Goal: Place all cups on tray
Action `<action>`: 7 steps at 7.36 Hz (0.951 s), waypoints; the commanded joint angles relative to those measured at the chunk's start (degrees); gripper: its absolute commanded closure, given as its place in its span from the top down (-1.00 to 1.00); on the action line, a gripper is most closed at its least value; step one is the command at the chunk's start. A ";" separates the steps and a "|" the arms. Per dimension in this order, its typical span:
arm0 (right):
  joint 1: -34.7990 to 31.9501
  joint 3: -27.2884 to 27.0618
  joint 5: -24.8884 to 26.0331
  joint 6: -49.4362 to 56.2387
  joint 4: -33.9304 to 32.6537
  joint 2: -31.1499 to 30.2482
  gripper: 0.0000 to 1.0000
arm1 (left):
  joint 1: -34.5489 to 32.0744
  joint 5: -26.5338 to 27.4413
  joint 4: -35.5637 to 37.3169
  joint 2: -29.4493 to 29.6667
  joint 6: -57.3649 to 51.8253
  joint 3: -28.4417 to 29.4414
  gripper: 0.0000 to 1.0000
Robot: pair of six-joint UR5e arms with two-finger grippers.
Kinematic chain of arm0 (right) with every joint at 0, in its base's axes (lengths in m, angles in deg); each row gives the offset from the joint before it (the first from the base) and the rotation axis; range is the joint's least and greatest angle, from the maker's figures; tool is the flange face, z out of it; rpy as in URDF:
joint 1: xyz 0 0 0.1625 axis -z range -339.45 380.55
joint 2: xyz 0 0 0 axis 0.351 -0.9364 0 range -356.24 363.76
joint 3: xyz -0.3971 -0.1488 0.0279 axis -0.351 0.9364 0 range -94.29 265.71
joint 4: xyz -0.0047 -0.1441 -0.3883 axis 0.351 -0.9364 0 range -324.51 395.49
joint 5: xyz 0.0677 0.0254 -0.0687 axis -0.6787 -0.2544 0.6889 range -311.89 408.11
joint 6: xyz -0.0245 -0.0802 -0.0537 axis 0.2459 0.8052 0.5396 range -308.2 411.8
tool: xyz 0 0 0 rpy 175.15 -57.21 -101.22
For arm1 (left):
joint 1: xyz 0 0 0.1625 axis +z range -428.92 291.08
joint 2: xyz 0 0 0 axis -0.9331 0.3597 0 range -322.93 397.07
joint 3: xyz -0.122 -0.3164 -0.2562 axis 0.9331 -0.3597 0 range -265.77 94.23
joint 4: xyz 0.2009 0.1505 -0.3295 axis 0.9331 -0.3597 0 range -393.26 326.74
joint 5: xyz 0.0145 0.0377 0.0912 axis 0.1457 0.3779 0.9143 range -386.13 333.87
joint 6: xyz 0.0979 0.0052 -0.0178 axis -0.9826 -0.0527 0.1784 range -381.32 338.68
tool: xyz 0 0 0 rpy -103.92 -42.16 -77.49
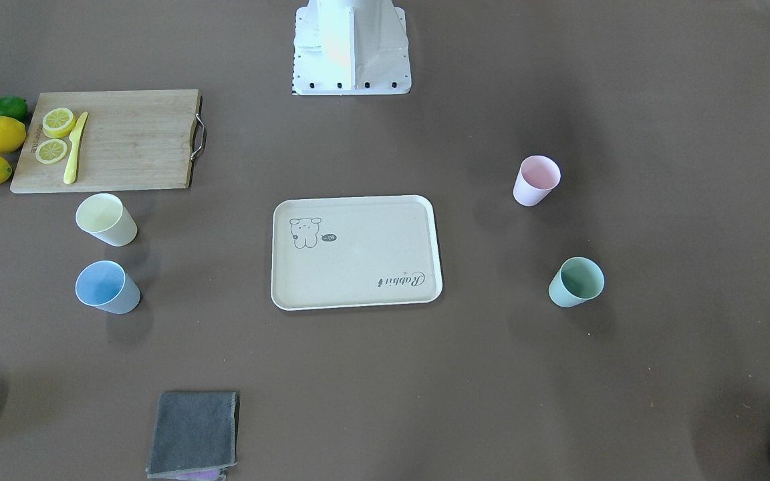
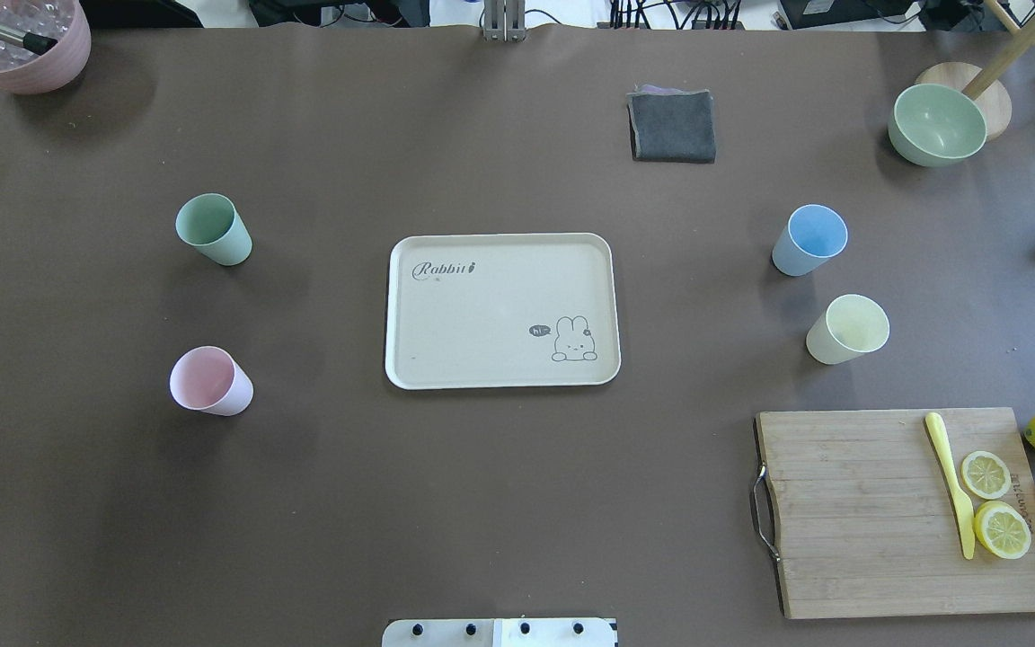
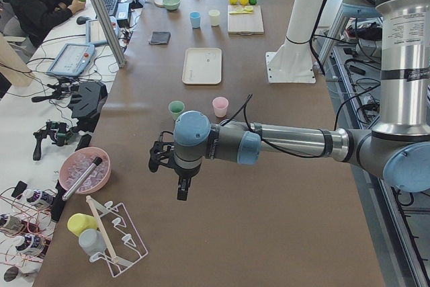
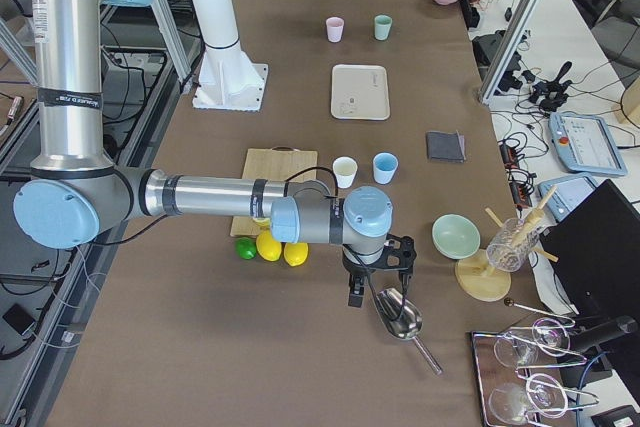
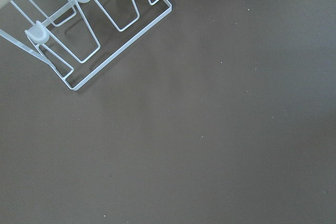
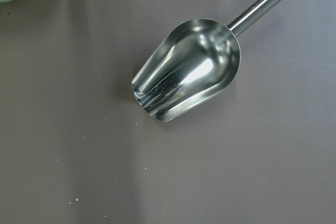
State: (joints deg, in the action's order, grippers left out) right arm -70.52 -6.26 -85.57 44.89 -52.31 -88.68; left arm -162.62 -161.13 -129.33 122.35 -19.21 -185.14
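Cream tray [image 2: 482, 314] — between pink cup [image 2: 210, 381] and yellow cup [image 2: 848, 329]

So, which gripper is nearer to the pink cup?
Left. The left gripper hangs over the table beyond the pink cup, toward the table's left end. The right gripper is at the opposite end, above the metal scoop.

Tray [image 2: 499, 296]: ref. Well apart to its L (robot's): far-L cup [image 2: 212, 229], near-L cup [image 2: 210, 380]; to its R: far-R cup [image 2: 809, 239], near-R cup [image 2: 847, 328]. Cutting board [image 2: 877, 521] R, nearer robot; cloth [image 2: 671, 126] beyond, R.
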 commanded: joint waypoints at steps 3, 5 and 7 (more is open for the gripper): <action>0.01 -0.14 -0.17 -0.04 0.18 -0.28 1.00 | 0.19 0.00 -0.08 0.15 0.09 -0.13 0.96; 0.01 -0.05 -0.17 -0.04 0.18 -0.37 1.00 | 0.19 -0.09 0.01 0.07 0.09 -0.04 0.96; 0.01 0.04 -0.17 0.05 0.26 -0.89 1.00 | 0.19 -0.09 -0.08 -0.02 0.09 -0.12 0.96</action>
State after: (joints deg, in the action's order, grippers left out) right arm -70.51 -6.26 -85.74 44.91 -52.08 -89.20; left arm -162.43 -161.21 -129.35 122.40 -19.08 -185.22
